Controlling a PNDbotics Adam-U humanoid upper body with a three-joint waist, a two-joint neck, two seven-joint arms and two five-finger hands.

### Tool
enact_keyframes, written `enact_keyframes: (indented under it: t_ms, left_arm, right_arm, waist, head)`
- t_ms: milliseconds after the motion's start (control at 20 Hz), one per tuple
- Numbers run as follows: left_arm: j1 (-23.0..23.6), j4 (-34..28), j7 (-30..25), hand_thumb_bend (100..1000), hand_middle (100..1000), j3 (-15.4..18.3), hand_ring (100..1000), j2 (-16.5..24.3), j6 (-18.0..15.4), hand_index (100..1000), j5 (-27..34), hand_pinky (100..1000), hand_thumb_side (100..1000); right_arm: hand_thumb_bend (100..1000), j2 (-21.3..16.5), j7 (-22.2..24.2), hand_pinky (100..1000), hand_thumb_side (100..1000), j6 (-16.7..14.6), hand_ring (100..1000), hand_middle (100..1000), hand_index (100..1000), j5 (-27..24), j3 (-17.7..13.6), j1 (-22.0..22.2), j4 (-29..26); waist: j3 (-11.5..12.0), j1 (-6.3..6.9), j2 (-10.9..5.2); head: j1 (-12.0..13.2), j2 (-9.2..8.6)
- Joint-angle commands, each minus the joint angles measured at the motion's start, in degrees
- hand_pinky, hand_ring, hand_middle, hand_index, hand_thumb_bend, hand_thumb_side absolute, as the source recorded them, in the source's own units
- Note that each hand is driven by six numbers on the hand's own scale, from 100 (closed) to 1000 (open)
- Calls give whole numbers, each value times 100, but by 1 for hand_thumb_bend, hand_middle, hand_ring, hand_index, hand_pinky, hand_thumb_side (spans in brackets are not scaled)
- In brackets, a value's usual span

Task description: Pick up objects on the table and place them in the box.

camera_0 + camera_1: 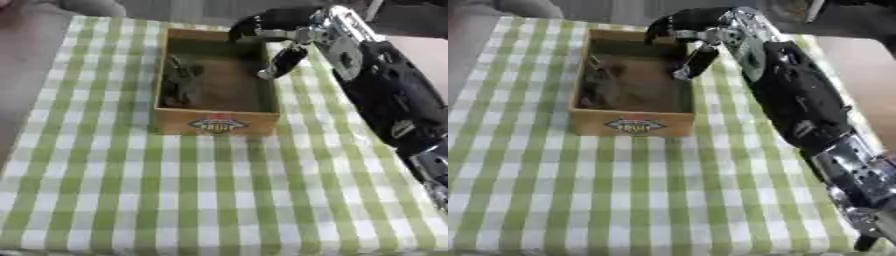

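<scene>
Now | right robot hand (278, 46) over box (216, 122) rim, fingers relaxed, empty | dark items (179, 82) inside (likely light, rigid; grasp mid-body) | left unseen

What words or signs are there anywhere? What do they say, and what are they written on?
Front wall of the wooden box: one oval label with light lettering across its middle, too blurred to read for sure.
Green checked tablecloth: no words.
Right hand and arm: no readable marks.
Dark things inside the box: no readable text.
</scene>
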Motion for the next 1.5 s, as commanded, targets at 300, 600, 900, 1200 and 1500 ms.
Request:
enact_keyframes:
  t_ms: [300, 600, 900, 1200, 1500]
  left_arm:
    - [-14, -111, 67, 100, 539, 114, 650, 167, 5, 552, -66, 520, 572]
    - [11, -111, 120, 100, 543, 171, 655, 168, 2, 553, -108, 520, 574]
    - [29, -111, 144, 100, 542, 200, 653, 147, 13, 555, -129, 519, 576]
    - [28, -111, 144, 100, 538, 194, 650, 124, 30, 552, -138, 519, 579]
    - [50, -111, 153, 100, 538, 204, 651, 112, 32, 551, -142, 524, 579]
  right_arm:
    - [100, -849, -934, 679, 100, 319, 827, 826, 886, -1886, -349, 595, -1590]
    - [100, -1053, -2182, 540, 100, 1371, 765, 765, 851, -3156, -750, 1586, -2644]
    - [100, -855, -2666, 499, 146, 1952, 746, 744, 839, -4159, -1066, 2308, -3287]
    - [100, -687, -2786, 492, 182, 2127, 745, 742, 836, -4427, -1268, 2686, -3604]
    - [100, -595, -2916, 487, 208, 2205, 742, 740, 833, -4462, -1392, 2918, -3760]
  waist:
    - [-144, -28, -62]
    - [-268, -62, -4]
    - [-384, -59, 26]
    - [-507, -41, 54]
    - [-523, -35, 60]
  head:
    - [158, -106]
    - [307, -162]
    - [398, -186]
    - [414, -133]
    - [404, -65]
